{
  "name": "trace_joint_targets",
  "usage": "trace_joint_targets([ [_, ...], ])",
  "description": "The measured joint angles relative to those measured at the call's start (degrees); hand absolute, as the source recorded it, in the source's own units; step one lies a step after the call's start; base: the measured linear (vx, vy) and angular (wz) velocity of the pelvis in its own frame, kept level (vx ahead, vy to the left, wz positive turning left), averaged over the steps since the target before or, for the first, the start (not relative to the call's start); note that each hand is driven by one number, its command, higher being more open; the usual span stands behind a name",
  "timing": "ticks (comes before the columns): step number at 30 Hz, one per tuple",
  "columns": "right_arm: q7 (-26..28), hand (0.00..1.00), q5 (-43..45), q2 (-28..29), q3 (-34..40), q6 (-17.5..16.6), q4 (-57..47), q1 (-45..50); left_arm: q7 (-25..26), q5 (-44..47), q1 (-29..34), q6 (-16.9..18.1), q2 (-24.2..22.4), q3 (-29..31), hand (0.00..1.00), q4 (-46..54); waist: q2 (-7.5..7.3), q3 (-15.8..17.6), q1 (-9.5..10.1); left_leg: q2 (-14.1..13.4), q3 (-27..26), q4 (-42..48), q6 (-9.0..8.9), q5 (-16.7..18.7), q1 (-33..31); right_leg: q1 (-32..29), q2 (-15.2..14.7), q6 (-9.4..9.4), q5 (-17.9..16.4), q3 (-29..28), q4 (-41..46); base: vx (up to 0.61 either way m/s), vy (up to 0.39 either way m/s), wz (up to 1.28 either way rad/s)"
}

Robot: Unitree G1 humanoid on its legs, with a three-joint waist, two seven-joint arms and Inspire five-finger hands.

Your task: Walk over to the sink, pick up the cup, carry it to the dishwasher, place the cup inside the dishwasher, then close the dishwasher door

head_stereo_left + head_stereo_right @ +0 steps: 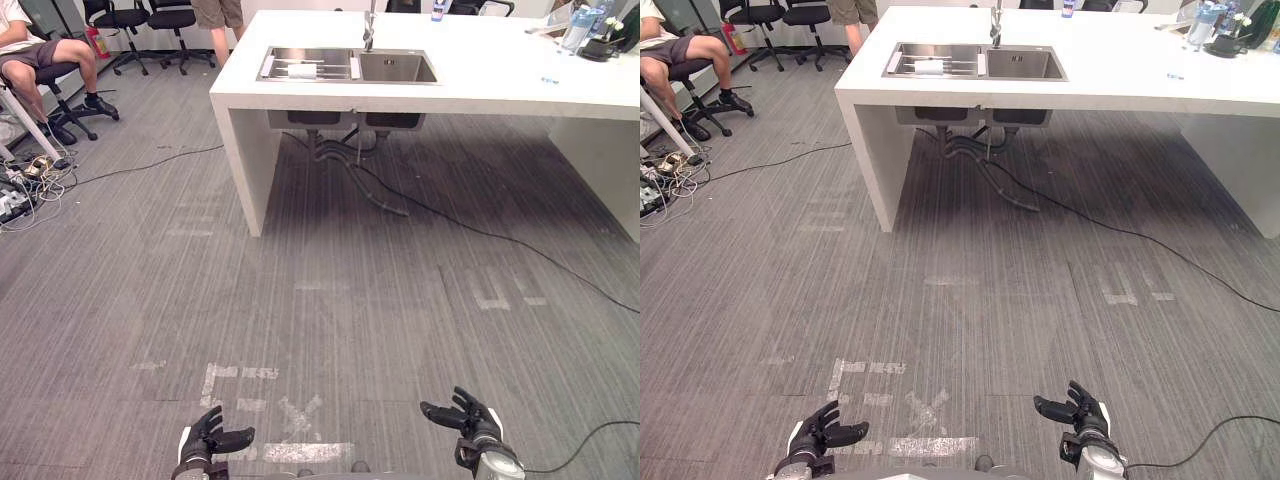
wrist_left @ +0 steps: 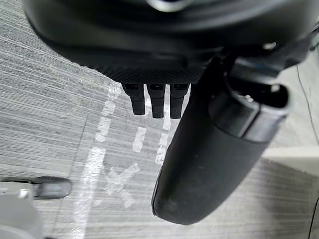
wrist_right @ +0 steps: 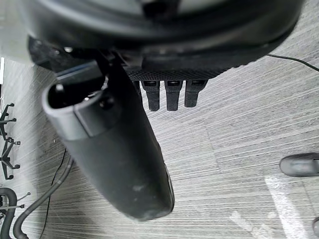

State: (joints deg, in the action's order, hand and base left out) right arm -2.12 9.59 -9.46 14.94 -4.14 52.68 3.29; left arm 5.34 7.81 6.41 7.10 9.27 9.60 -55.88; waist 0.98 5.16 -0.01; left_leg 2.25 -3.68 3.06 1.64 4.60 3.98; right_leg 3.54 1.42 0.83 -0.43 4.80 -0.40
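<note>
At 7 o'clock, low over the grey floor [image 1: 330, 300], left hand [image 1: 212, 440]: fingers loosely spread, empty, touching nothing. Far ahead at 12 o'clock, white counter [image 1: 500, 85] with steel sink [image 1: 398, 68]. In its left basin, on a rack, a small white thing, probably the cup [image 1: 302, 70]; too small to be sure, well apart from both hands. At 5 o'clock, right hand [image 1: 472, 420]: fingers equally relaxed and open, holding nothing.

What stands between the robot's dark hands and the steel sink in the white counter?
Nothing upright: grey carpet lies between the left hand, right hand and steel sink; a black cable crosses it ahead.
</note>
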Motion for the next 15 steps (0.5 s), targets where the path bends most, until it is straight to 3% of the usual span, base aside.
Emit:
trace_joint_targets([
  [15,-0.33,0.9,0.51,0.3,1.2,0.04,0.02,-0.83,-0.37,0.63,-0.26,0.0,-0.22,-0.02,0.9,1.98,-0.14,0.61,-0.72,-0.17,-1.0,-0.69,-0.64,0.48,-1.35,-1.62,0.23,-0.13,0.06,-1.11,-0.82,0.02,0.003,-0.04],
])
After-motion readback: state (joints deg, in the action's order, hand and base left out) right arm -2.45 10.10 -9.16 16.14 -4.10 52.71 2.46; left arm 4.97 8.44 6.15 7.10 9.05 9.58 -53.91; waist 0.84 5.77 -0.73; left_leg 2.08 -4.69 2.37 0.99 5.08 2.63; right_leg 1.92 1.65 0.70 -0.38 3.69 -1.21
